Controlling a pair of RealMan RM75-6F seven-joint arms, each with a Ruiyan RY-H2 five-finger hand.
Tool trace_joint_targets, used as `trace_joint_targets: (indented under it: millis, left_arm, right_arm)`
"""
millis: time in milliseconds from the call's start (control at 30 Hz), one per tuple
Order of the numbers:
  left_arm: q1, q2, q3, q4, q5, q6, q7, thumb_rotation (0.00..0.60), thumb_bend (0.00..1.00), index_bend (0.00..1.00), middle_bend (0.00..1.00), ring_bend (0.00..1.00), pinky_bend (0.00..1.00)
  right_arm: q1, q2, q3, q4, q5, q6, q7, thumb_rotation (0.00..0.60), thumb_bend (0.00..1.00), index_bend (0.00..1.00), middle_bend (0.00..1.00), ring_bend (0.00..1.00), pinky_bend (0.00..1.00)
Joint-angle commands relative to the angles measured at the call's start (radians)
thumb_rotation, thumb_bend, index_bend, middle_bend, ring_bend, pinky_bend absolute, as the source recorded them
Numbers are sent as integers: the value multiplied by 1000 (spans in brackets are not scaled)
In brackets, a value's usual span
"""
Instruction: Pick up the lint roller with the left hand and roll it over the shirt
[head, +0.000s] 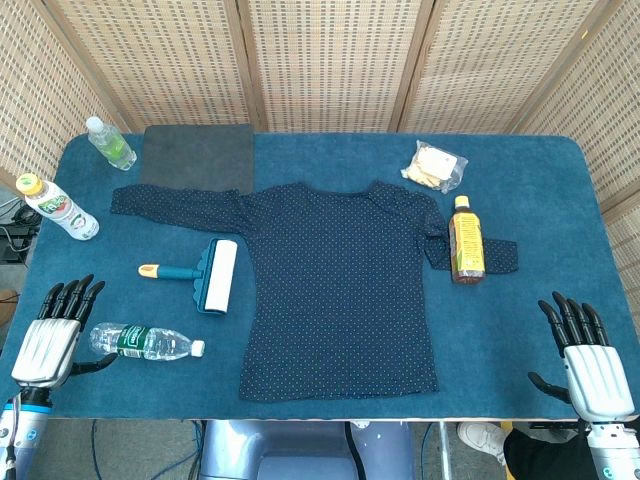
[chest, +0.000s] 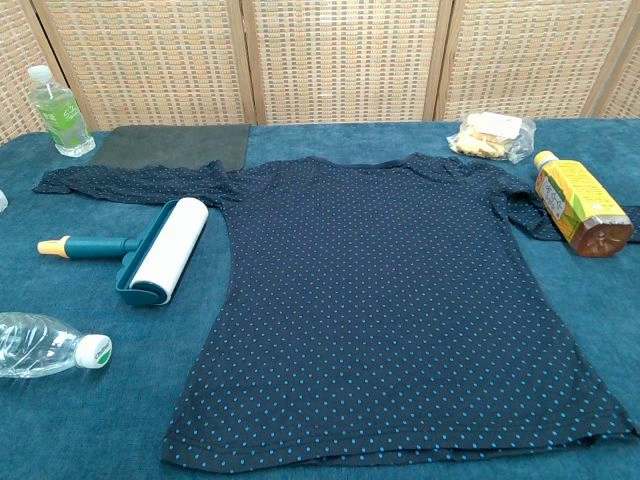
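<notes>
My left hand (head: 48, 335) has its fingers spread, empty, near the clear bottle (head: 147, 342). Reaching for the lint roller (head: 205, 275), I may knock this bottle. The roller's handle lies flat on the table (head: 560, 200), so my fingers could slip.

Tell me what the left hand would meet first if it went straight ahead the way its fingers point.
Probably the capped bottle lying near the table's left edge; the left hand points up the table toward it, though depth is unclear.
</notes>
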Motion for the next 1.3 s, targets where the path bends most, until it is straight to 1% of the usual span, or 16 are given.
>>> trace_joint_targets:
  millis: [33, 900, 1033, 1133, 1200, 1300]
  left_arm:
    - [0, -1, 1, 1, 1, 0, 1, 600, 86, 0, 0, 0, 0]
    - [-7, -1, 2, -3, -10, -13, 22, 600, 90, 0, 0, 0, 0]
    - [-18, 1, -11, -10, -17, -20, 20, 600, 91, 0, 0, 0, 0]
    - [-40, 5, -29, -7, -36, -47, 20, 600, 93, 0, 0, 0, 3]
    - [-61, 10, -45, -3, -55, -74, 20, 600, 96, 0, 0, 0, 33]
    - [-105, 18, -82, 13, -98, -124, 16, 600, 105, 0, 0, 15, 154]
  right_arm:
    - [0, -1, 0, 1, 2, -3, 1, 600, 86, 0, 0, 0, 0]
    - [0, 2, -2, -2, 3, -7, 2, 600, 86, 0, 0, 0, 0]
    - [0, 4, 3, -1, 15, -9, 6, 600, 86, 0, 0, 0, 0]
    - [1, 1, 5, 4, 23, -14, 6, 600, 85, 0, 0, 0, 0]
    - [2, 0, 5, 5, 23, -16, 4, 600, 85, 0, 0, 0, 0]
    - [3, -3, 6, 9, 26, -18, 2, 600, 86, 0, 0, 0, 0]
